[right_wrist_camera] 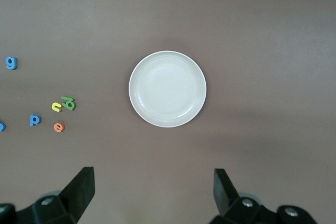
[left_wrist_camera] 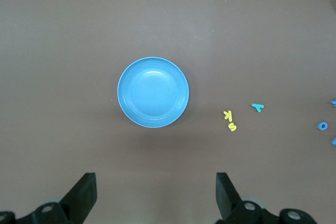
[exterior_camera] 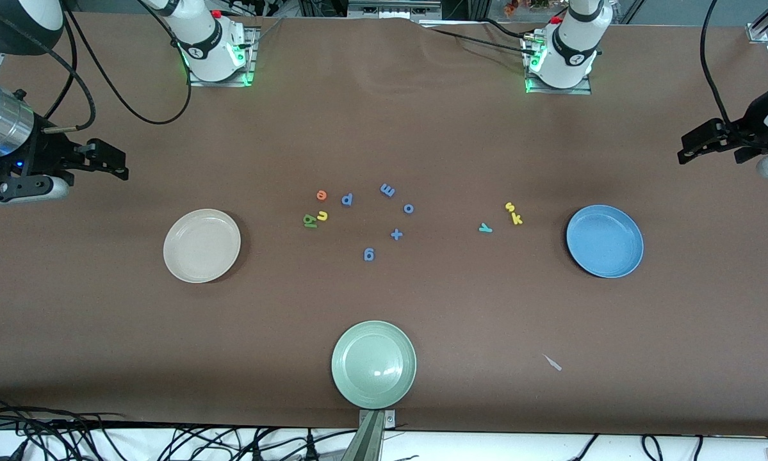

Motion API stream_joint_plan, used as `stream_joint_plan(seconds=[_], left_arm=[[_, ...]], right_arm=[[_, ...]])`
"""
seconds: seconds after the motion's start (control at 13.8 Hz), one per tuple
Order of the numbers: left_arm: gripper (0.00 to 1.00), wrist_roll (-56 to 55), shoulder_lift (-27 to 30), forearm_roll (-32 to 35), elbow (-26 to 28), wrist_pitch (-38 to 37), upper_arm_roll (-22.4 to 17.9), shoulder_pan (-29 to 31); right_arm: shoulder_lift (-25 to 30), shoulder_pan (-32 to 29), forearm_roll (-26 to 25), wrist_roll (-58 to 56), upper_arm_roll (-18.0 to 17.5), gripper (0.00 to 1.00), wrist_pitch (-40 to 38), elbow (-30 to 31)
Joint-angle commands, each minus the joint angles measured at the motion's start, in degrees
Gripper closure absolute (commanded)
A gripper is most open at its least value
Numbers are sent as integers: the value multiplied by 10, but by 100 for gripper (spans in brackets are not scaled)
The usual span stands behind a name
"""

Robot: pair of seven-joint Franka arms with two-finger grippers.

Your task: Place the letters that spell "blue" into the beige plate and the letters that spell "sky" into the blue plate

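Above the table ends, left gripper (exterior_camera: 686, 153) and right gripper (exterior_camera: 122, 168) waiting, fingers released, letters unplated.

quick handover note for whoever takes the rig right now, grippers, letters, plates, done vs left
Left gripper: open, empty, waiting above the table at the left arm's end, by the blue plate.
Right gripper: open, empty, waiting at the right arm's end, by the beige plate.
Blue letters: orange e, yellow u, green b and l touching, clustered on the table between the beige plate and the blue p.
Sky letters: yellow s, yellow k, teal y, on the table beside the blue plate.
Done: nothing; both plates hold no letters.
Left: all seven letters.
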State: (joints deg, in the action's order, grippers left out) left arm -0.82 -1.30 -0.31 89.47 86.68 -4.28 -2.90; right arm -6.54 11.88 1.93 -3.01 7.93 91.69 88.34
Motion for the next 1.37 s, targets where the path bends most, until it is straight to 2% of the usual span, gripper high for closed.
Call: stream_joint_plan(seconds=[0.0,1.09,1.3], left_arm=[[0,12,2,-7,-7,-4,1,3],[0,3,-3,-7,-6,1,1,1],[0,-21,-23,-14,2,17,2,-5]], right_arm=[[-8,-4,-6,4,-2,0,-8,-18],[-8,-7,-5,5,-2,0,-9,-18],[-8,-8,-5,5,-2,0,-10,-18]])
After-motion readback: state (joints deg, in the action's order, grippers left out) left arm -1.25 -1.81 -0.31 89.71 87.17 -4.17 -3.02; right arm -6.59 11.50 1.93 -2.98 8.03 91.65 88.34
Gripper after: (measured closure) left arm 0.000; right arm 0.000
